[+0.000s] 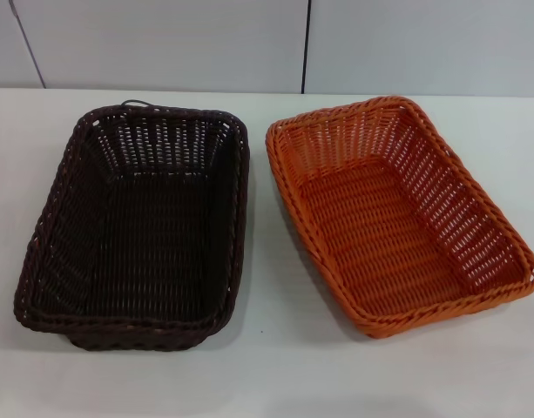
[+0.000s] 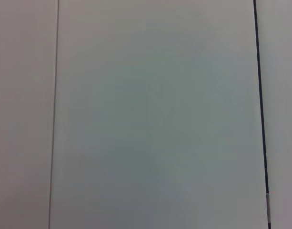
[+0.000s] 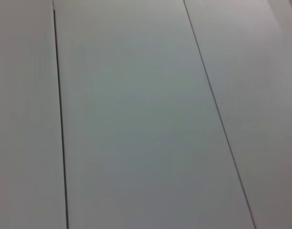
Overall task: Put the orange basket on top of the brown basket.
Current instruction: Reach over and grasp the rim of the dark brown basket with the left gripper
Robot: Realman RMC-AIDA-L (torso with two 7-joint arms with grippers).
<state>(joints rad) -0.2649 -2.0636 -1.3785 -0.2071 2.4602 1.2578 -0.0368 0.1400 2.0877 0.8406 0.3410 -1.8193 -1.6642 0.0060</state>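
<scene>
Bright orange basket point(image 1: 397, 218), woven openwork sides, beside dark brown basket point(image 1: 136, 226) on white table point(image 1: 275, 366); both end effectors out of sight.

White table point(image 1: 267, 374) is filling the head view. Pale wall panels point(image 1: 162, 43) with dark seams are standing behind it, also showing in both wrist views

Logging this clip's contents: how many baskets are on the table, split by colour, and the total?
Orange basket: 1
Brown basket: 1
Total: 2 baskets, side by side on the white table, apart, both empty and upright. No gripper shows in any view.
</scene>
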